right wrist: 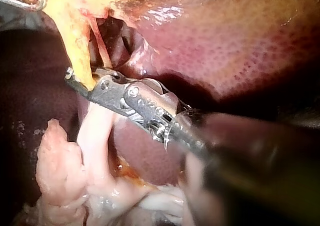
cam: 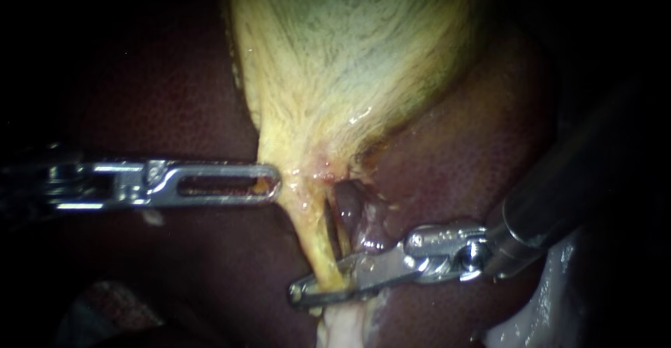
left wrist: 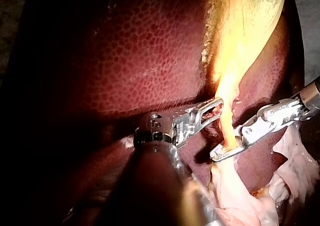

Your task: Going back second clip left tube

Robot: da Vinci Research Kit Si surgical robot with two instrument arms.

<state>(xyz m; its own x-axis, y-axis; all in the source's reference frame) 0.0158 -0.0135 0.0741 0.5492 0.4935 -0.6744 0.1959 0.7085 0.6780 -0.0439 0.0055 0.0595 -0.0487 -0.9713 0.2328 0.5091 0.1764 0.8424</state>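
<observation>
- left instrument (cam: 274, 184) clamps gallbladder (cam: 349, 54) neck at 9 o'clock; hold tension steady.
- right instrument (cam: 314, 286) gapes astride left tube (cam: 316, 247), 6 o'clock of neck.
- withdraw straight toward 3 o'clock, without dragging tube.

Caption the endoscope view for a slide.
Left slotted metal instrument grips the pale yellow-green gallbladder; right metal instrument spans the thin yellow tube over dark red liver.

The liver (cam: 475, 159) is dark red with tiny spots. The gallbladder (cam: 349, 54) is yellow with thin white streaks and some green. The left instrument (cam: 271, 183) and the right instrument (cam: 311, 291) are shiny silver.
</observation>
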